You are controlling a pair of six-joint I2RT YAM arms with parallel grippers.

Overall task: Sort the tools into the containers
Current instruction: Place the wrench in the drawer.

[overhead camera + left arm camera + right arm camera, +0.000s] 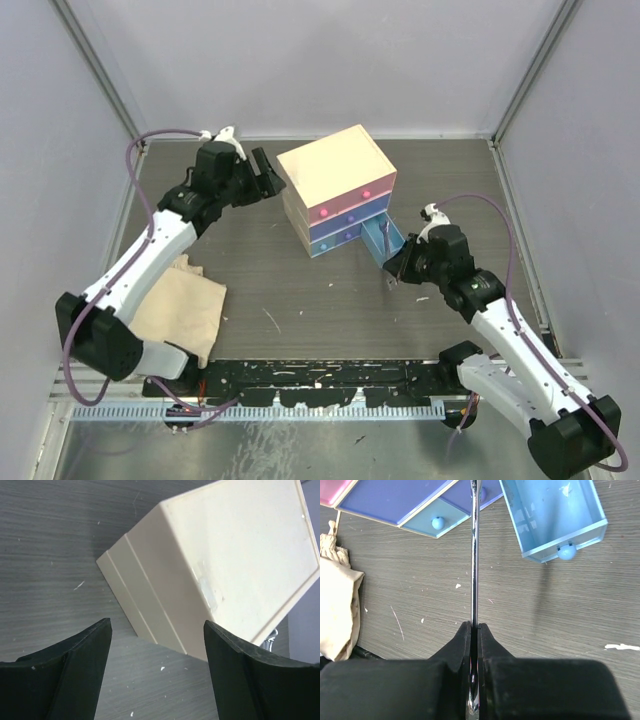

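My right gripper (474, 625) is shut on a silver wrench (474, 555), seen edge-on as a thin bright bar pointing toward the chest. In the top view this gripper (392, 272) hovers just in front of the pulled-out blue drawer (383, 240), whose inside (552, 515) looks empty. The cream chest (335, 190) shows pink (345, 205) and purple (390, 500) drawer fronts that are pushed in. My left gripper (268, 178) stands open at the chest's back left side. Only bare table lies between its fingers (85, 670), with the chest's cream top (240, 545) just beyond them.
A crumpled beige cloth (180, 305) lies at the front left under the left arm. A thin pale scratch marks the dark table in front of the chest. A black strip (320, 375) runs along the near edge. Grey walls enclose three sides.
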